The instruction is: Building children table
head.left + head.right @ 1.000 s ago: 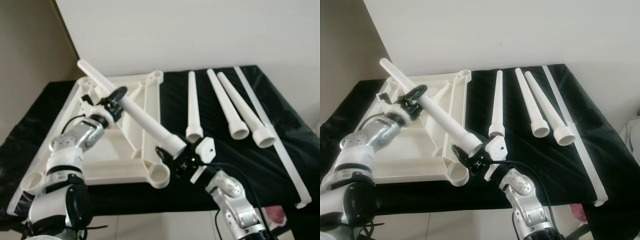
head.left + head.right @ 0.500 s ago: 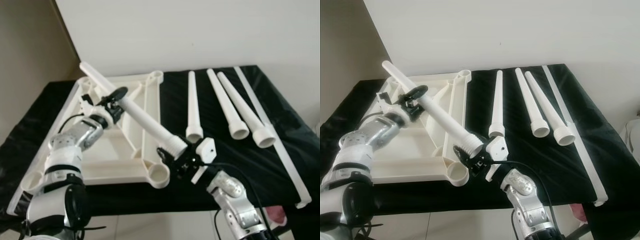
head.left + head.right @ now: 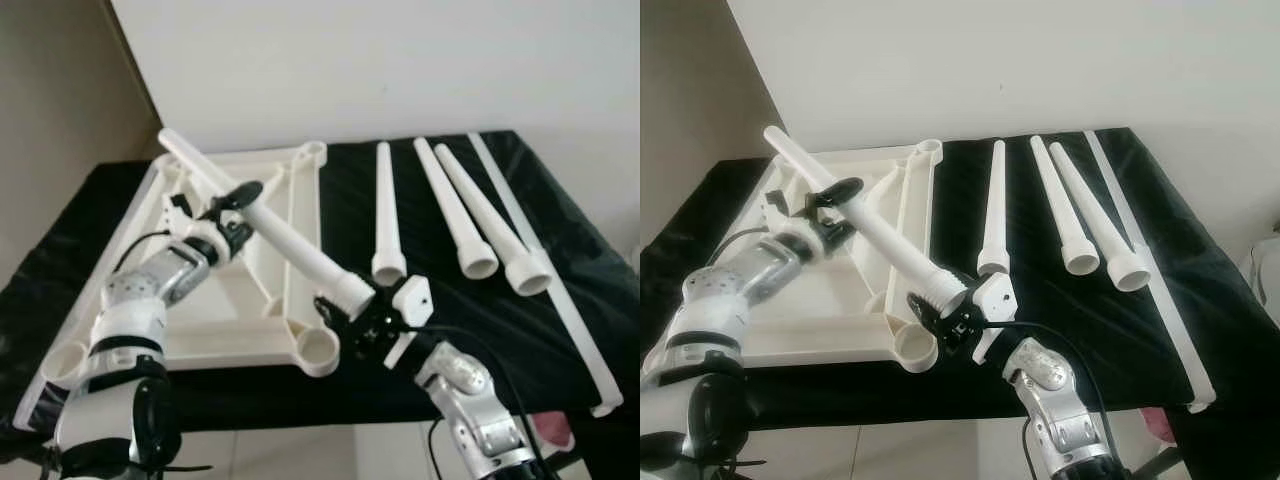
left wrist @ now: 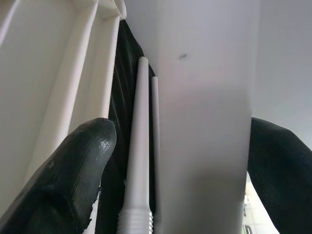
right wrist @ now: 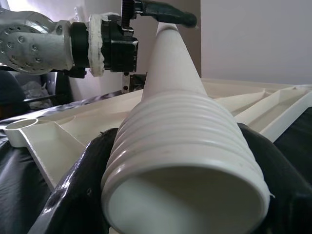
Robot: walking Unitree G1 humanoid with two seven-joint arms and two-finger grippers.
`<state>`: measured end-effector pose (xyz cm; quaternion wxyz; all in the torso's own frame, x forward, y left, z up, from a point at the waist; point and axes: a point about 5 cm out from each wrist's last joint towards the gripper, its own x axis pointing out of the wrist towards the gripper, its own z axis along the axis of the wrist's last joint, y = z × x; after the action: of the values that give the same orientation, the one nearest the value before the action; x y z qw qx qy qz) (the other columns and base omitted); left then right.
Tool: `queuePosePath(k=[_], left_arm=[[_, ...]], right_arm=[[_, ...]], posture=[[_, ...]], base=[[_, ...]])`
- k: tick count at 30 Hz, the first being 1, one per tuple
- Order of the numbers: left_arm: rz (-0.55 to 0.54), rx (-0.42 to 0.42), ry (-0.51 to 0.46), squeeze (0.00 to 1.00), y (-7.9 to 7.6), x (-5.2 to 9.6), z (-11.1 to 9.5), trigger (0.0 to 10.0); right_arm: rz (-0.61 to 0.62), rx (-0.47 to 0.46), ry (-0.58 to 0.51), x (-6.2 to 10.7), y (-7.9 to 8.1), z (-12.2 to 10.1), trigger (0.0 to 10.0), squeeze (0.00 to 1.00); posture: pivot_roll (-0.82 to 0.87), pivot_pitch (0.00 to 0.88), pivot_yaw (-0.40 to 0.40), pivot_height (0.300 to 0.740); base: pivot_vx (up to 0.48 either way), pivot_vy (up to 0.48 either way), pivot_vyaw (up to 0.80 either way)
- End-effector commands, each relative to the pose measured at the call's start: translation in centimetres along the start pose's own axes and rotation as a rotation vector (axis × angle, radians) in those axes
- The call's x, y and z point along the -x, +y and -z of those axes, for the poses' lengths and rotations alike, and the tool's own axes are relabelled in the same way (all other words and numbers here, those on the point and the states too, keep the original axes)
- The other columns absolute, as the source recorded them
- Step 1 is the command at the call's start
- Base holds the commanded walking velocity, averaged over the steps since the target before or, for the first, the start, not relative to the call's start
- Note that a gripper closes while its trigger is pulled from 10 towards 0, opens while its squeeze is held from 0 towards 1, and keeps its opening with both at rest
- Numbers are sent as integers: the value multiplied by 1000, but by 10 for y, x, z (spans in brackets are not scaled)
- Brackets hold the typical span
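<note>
Right gripper [image 3: 352, 322] sits nearest, at about 6 o'clock on the black-covered bench [image 3: 470, 330], its fingers clamped around the ribbed, wide end of a white table leg [image 3: 290, 245]. That leg is lifted off the bench and slants up toward 10 o'clock. Its threaded end hangs just above and beside a round corner socket [image 3: 318, 350] of the tabletop [image 3: 230, 300], which lies upside down across the bench's 9 o'clock half. Farther along, the left gripper [image 3: 232, 205] is open around the same leg's narrower upper part, one black finger [image 4: 73, 180] on each side of the shaft. Beyond, from 12 to 2 o'clock, three more legs [image 3: 455, 215] lie flat on the black cover, wide ends toward the robot. A long white strip [image 3: 545, 275] lies beside them at 3 o'clock.
</note>
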<state>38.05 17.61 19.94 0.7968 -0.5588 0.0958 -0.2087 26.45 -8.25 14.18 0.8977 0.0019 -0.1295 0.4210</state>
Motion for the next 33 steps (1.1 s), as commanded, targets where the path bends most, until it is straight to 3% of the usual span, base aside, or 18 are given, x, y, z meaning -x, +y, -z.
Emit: queuePosePath(k=[1,15,24,28,33], left_arm=[[473,-19,-11,0,-22,8,-3,0],[482,-64,-30,0,-27,11,-15,0],[482,-43,-64,0,-30,14,-24,0],[504,-175,10,0,-33,13,-14,0],[495,-204,52,0,-31,11,-7,0]], right_arm=[[-27,-8,-9,-2,4,-2,10000,0],[-34,-8,3,1,3,-1,10000,0],[-29,-11,3,2,4,0,10000,0],[-28,-17,1,1,5,0,10000,0],[-27,-14,0,1,5,0,10000,0]], posture=[[-113,0,98,740],[-110,1,93,740],[-106,10,96,740],[-107,11,99,740],[-108,11,102,740]], base=[[0,0,0],[0,0,0],[0,0,0],[0,0,0],[0,0,0]])
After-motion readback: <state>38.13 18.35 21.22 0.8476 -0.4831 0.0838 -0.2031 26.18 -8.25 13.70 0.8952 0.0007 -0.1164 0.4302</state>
